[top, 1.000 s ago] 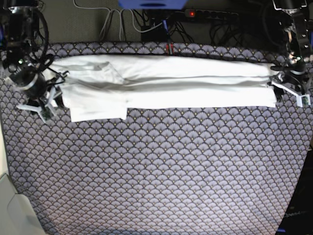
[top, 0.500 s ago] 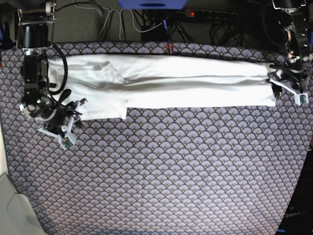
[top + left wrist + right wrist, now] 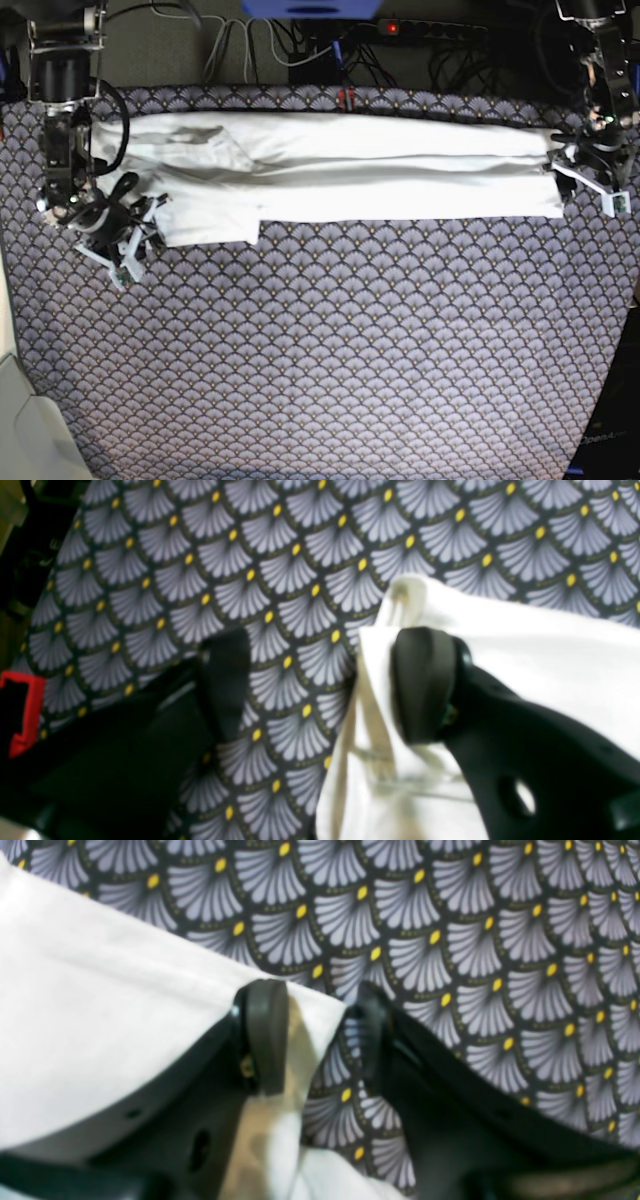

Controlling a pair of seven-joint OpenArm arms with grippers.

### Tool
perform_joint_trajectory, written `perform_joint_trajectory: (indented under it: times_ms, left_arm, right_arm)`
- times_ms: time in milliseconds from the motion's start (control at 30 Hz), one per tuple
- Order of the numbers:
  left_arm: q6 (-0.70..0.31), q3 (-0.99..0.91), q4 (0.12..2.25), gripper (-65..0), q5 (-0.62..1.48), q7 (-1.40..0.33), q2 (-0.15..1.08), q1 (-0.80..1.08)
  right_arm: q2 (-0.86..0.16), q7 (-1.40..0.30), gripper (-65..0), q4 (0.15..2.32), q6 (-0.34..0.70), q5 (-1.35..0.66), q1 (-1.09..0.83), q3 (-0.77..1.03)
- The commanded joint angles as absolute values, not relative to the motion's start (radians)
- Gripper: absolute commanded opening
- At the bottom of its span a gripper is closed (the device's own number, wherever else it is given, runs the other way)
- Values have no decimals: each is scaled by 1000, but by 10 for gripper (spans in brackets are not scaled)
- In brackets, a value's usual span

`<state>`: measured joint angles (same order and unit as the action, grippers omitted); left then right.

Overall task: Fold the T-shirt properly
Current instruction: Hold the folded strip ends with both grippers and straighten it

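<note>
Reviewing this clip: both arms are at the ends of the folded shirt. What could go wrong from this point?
1. The right gripper is open astride only the very corner of the T-shirt; closing there may pinch one layer or slip off.
2. The left gripper has one finger over the cloth and the other over the patterned tablecloth, so it may catch that cloth too.
3. Uneven grabs could pull the long fold askew.

Plain white T-shirt [image 3: 340, 170]; table [image 3: 340, 340] covered in dark cloth with grey fan scallops, yellow dots; black gripper fingers [image 3: 425, 680].
</note>
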<state>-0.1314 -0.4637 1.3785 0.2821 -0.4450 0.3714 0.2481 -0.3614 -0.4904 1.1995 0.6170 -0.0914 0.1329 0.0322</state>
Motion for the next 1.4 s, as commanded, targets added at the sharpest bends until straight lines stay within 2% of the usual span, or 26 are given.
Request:
perform_joint_trajectory:
  times_ms: [0, 233, 300, 400, 433, 700, 867, 1367]
  left_arm:
    - [-127, -469, 1391, -210, 285, -423, 392, 239]
    - [-127, -469, 1391, -210, 285, -423, 392, 239]
    - [-127, -469, 1391, -210, 285, -423, 392, 239]
    - [-127, -469, 1391, -210, 285, -423, 392, 239]
    - [-127, -469, 1391, -210, 285, -423, 392, 239]
    - [-127, -469, 1391, -210, 285, -423, 392, 239]
    - [-127, -469, 1391, -210, 285, -423, 392, 239]
    - [-127, -470, 1391, -210, 285, -423, 392, 239]
  right_arm:
    - [-378, -507, -405, 1199, 615, -77, 145, 31]
    - [-380, -503, -428, 1198, 615, -76, 133, -38]
    - [-380, -503, -490, 1201, 615, -74, 114, -44]
    - [-378, -503, -638, 1231, 615, -73, 96, -44]
    - [-378, -503, -650, 1245, 615, -73, 87, -44]
    - [-403, -507, -650, 1475, 615, -74, 7, -36]
    - [-398, -513, -650, 1618, 615, -71, -50, 50]
    - [-397, -513, -650, 1870, 615, -77, -295, 205]
